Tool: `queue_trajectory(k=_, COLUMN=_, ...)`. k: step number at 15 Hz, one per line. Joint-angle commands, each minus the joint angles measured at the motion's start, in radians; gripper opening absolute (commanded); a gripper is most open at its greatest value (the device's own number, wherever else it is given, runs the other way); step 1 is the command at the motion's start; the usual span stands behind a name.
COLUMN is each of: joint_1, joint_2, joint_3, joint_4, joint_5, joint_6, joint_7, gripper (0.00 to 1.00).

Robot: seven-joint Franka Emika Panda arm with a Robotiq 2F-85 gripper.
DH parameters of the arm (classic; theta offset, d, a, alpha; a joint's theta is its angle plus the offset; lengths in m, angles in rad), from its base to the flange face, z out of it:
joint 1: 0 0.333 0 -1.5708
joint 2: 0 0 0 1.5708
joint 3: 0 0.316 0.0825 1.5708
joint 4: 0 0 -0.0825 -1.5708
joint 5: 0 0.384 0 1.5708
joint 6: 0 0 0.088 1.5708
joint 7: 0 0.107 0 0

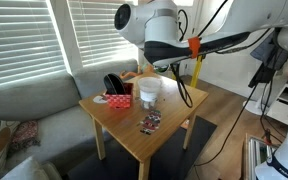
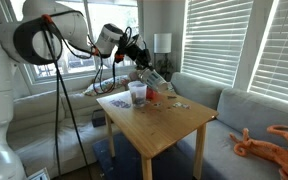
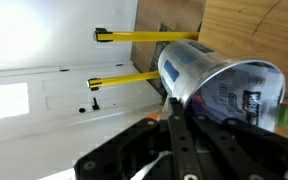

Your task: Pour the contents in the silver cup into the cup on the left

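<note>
Silver cup (image 3: 219,85), pinched by the gripper (image 3: 174,113), is hanging tilted just ahead of it; poor alignment with the clear cup (image 2: 137,92) below the hand risks spilling onto the table (image 2: 174,125).

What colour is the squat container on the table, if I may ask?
The container is red, clearest in an exterior view.

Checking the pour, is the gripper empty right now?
No, in the wrist view the gripper is clamped on the silver cup, which lies tilted on its side.
</note>
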Motion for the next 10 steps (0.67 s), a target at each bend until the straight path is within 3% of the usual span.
queue_trajectory(k=1, joint_1=0.041, joint_2=0.111, joint_3=-0.009, joint_4=0.131, joint_5=-0.119, joint_6=-0.073, joint_7=-0.080, gripper=0.01)
queue_trajectory(k=6, joint_1=0.110, joint_2=0.200, joint_3=-0.007, joint_4=0.198, joint_5=-0.227, joint_6=-0.156, joint_7=-0.157, gripper=0.01)
queue_trajectory(k=10, joint_1=0.108, joint_2=0.186, joint_3=0.008, joint_4=0.153, joint_5=-0.189, joint_6=-0.125, joint_7=-0.112, gripper=0.04)
